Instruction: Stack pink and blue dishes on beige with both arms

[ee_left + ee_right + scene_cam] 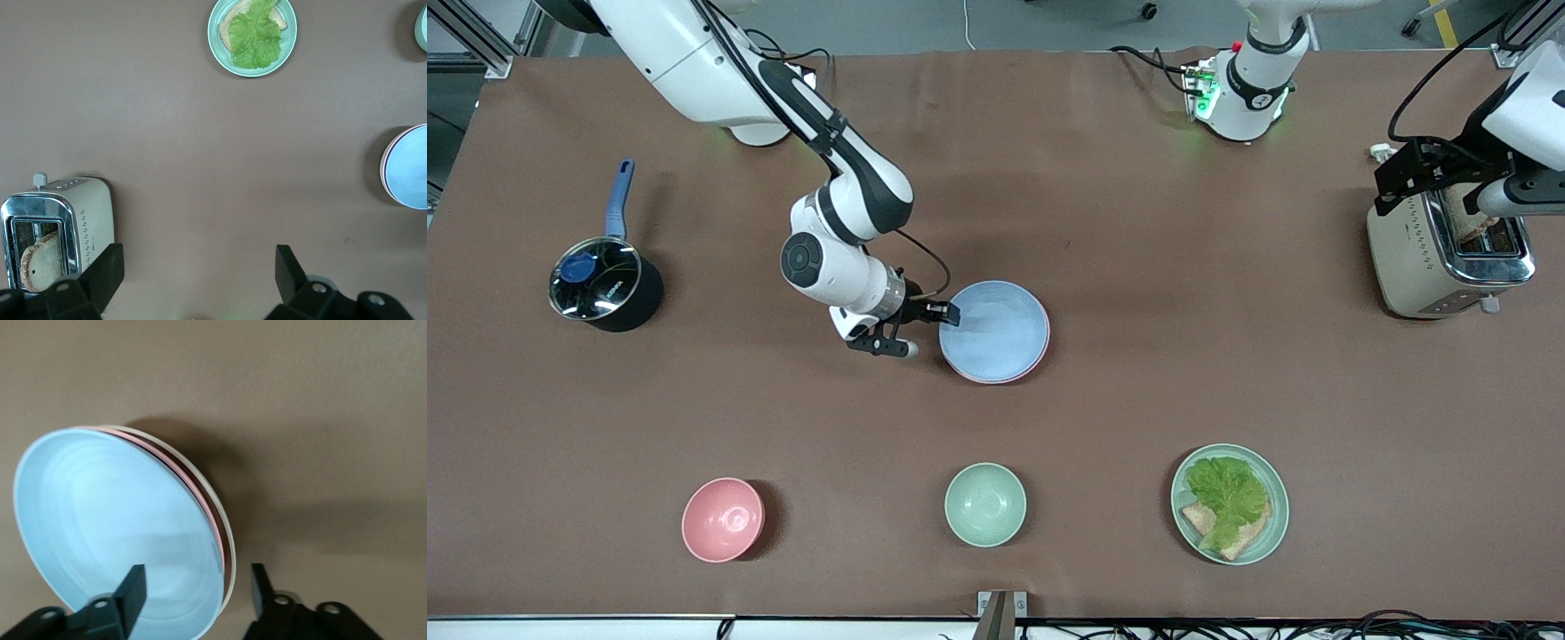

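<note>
blue plate [113,533] between right end effector [193,590] fingers

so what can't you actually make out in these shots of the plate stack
- Beige plate: only a thin rim shows in the right wrist view; the blue plate and pink plate cover the rest.
- Right gripper, open at the stack's edge: contact with the rim cannot be told.
- Left gripper, open over the toaster: the front view's edge cuts its arm off.
- Pot: contents hidden by its glass lid.
</note>
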Robot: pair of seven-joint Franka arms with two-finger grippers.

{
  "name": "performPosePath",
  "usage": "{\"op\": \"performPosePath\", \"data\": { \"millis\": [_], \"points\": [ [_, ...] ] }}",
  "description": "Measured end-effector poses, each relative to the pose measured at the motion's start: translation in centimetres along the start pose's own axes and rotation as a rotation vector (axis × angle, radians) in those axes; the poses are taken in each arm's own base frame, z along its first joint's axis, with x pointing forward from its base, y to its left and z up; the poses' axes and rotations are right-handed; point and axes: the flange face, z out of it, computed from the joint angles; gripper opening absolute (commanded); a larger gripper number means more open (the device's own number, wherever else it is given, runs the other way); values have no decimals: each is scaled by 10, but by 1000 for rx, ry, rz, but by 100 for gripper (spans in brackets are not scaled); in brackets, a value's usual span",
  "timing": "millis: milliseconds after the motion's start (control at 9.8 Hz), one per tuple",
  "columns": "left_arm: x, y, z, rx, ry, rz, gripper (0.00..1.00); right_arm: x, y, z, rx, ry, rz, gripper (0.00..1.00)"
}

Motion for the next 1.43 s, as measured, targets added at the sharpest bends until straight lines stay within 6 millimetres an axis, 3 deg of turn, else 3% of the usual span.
{"op": "performPosePath", "data": {
  "millis": [102, 204, 408, 714, 918, 1224, 1429],
  "points": [
    [0, 0, 0, 0, -1, 0, 100, 12, 2, -26, -4, 30, -9, 100],
    [0, 0, 1, 0, -1, 0, 100, 28, 12, -65, -37, 50, -23, 100],
    [0, 0, 1, 0, -3, -1, 100, 58, 57, -170, -181, 106, -41, 100],
    [1, 0, 2, 0, -5, -1, 100, 76, 138, -333, -389, 260, 44, 100],
    [1, 0, 3, 0, -6, -1, 100, 71, 169, -416, -405, 309, 112, 100],
    [1, 0, 3, 0, -6, 0, 100, 43, 199, -530, -445, 220, 83, 100],
    [1, 0, 3, 0, -6, 8, 100, 27, 201, -564, -418, 182, 77, 100]
  ]
}}
